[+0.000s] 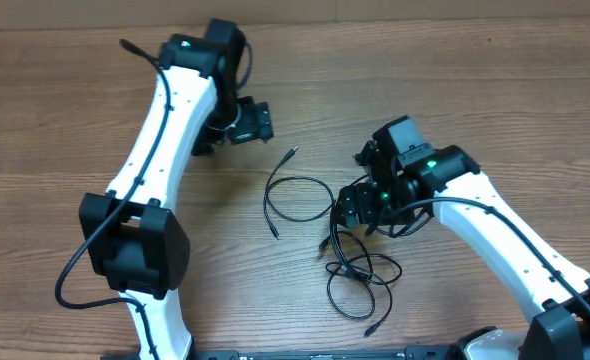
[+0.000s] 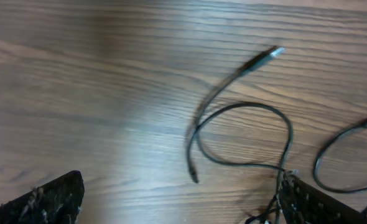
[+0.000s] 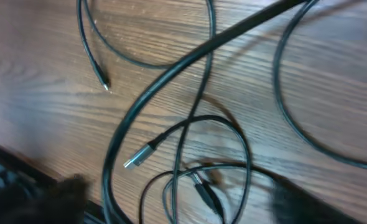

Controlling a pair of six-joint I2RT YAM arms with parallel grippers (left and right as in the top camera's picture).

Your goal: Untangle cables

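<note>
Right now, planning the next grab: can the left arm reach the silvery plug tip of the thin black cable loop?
Probably yes. The left claw sits open near the silvery plug tip, with only bare wooden table between.

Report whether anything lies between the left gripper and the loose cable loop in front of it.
Nothing visible does. Only bare table separates the left gripper, its fingers apart, from the cable loop, and one end of that loop lies just ahead of the gripper.

Black cables (image 1: 347, 268) sprawling mid-counter (image 1: 455, 90).
One open loop (image 2: 252, 104) is lying apart; the rest are tangling beside it, silvery plug tip (image 3: 130, 163) showing.
</note>
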